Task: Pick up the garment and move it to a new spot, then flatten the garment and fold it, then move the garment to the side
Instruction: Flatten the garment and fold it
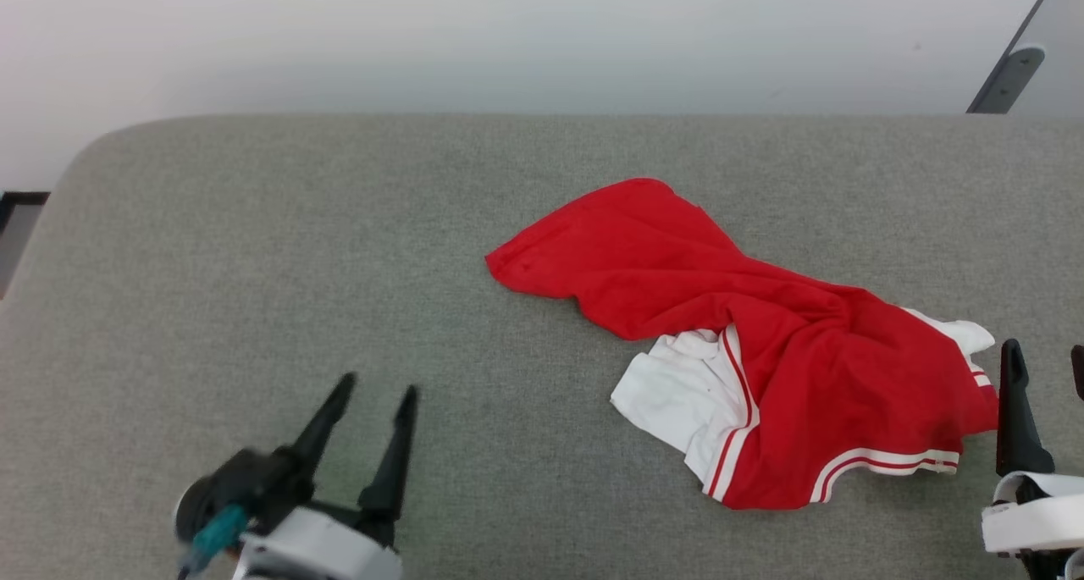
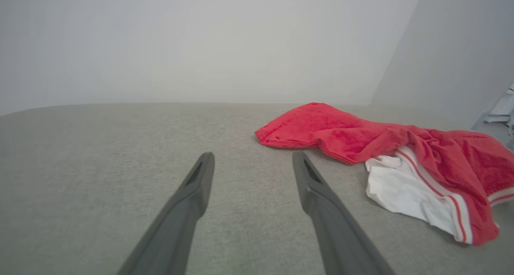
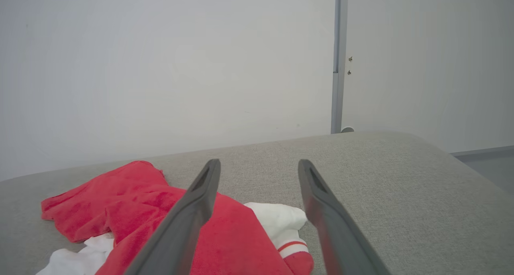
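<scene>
**A:** Where's the shirt?

**B:** Crumpled on the desk, right of centre, lying diagonally. The plain red end points far-left and the striped trim sits near-right. One white sleeve spills out at the front. No lettering showing, so it's probably face down or folded under.

**A:** Pincers?

**B:** Both spread wide, nothing in them. The left pincer hovers over bare desk, well apart from the shirt and to its left. The right pincer is just beside the shirt's near-right end. In its wrist view one finger overlaps the red cloth, and I can't tell if it touches.

**A:** Why that layout?

**B:** Reads as a ready pose before the first pick. Right is closest, so my guess is it takes the sleeve end. The open desk ahead of left would suit the new spot.

**A:** Risks?

**B:** The cloth is bunched, so a pinch could catch two layers or only a fold. The desk's fabric top may also drag the shirt.
</scene>
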Controlling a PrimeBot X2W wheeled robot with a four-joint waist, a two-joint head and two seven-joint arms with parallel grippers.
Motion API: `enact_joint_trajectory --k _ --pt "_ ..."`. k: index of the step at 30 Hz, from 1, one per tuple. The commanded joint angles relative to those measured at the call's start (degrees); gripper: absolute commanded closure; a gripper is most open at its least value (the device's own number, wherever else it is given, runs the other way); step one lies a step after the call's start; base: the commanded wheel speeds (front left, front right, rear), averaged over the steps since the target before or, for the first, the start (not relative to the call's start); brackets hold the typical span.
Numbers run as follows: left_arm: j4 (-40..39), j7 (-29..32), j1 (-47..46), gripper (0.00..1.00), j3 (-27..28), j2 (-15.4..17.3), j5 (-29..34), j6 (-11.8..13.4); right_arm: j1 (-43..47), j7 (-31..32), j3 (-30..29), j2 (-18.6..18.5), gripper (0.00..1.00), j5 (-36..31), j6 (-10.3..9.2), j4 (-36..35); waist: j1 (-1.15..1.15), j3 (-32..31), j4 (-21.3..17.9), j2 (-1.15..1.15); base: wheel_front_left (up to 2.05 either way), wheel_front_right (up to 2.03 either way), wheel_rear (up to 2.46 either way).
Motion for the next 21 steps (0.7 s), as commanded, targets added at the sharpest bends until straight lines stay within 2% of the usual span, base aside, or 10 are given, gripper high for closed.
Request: enact_joint_trajectory --k 1,5,8,10,13,17,21 --pt "0.23 -0.01 -1.31 0.00 -0.41 0.65 -0.55 -0.12 -0.70 -0.02 0.15 0.11 0.00 -0.05 -0.08 -0.10 0.00 0.42 -0.03 0.00 0.00 0.00 0.00" --pt "2.80 5.97 -8.64 0.00 -9.69 5.88 -7.15 -0.06 -1.66 -0.02 1.50 0.44 0.00 0.01 -0.08 0.26 0.00 1.23 -1.17 0.00 0.00 0.00 0.00" --pt "3.17 17.11 -14.77 0.00 -17.22 9.50 -14.59 -0.04 -2.85 -0.03 2.25 0.96 0.00 0.46 -0.08 0.24 0.00 2.17 -2.67 0.00 0.00 0.00 0.00" --pt "2.53 25.36 -18.95 0.00 -21.28 11.24 -21.14 -0.06 -3.37 -0.02 2.37 1.32 0.00 0.69 -0.08 0.34 0.00 2.89 -3.63 0.00 0.00 0.00 0.00" --pt "2.07 36.82 -25.07 0.00 -26.62 14.24 -27.83 -0.01 -4.31 -0.02 2.70 2.22 0.00 0.78 -0.08 0.46 0.00 4.21 -5.29 0.00 0.00 0.00 0.00" --pt "3.00 48.39 -32.52 0.00 -31.05 15.26 -33.03 -0.03 -5.46 -0.03 2.93 3.26 0.00 0.87 -0.08 0.25 0.00 6.45 -8.06 0.00 0.00 0.00 0.00" --pt "5.16 53.33 -37.39 0.00 -33.20 14.27 -35.18 -0.03 -7.13 -0.03 2.98 4.34 0.00 1.24 -0.08 -0.03 0.00 8.89 -11.20 0.00 0.00 0.00 0.00"
